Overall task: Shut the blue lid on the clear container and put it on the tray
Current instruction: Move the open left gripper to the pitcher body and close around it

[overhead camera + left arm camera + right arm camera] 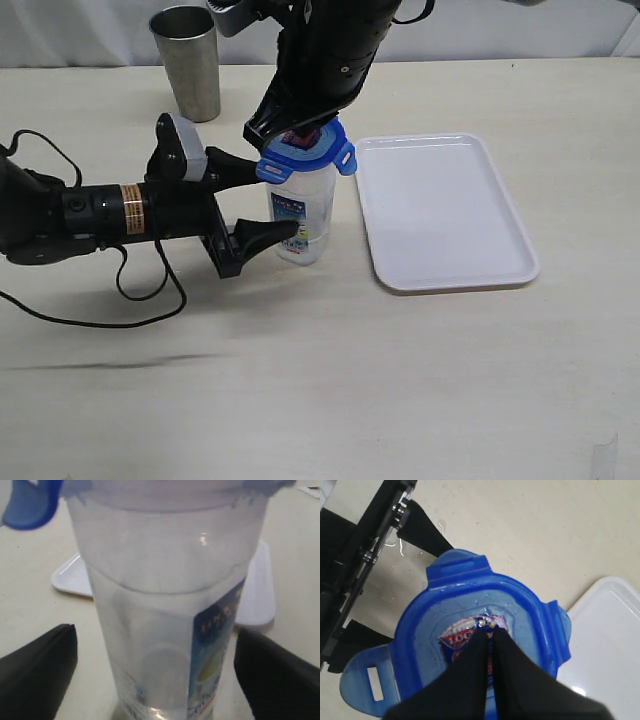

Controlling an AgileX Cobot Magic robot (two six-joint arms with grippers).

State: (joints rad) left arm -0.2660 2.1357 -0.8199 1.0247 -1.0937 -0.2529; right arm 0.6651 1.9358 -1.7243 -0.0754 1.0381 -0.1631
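The clear container [303,215] stands upright on the table just left of the tray [445,215]. The blue lid [305,152] sits on its mouth, flaps sticking outward. My left gripper [278,200] is open, one black finger on each side of the container's lower body [165,630]. In the left wrist view a gap shows between each finger [37,675] and the wall. My right gripper [488,630] is shut and comes down from above. Its closed tips rest on the sticker in the middle of the lid [440,610].
A steel cup [187,62] stands at the back left, behind the left arm. The white tray [610,645] lies close to the container's right side. The left arm's cable [150,290] loops over the table at the front left.
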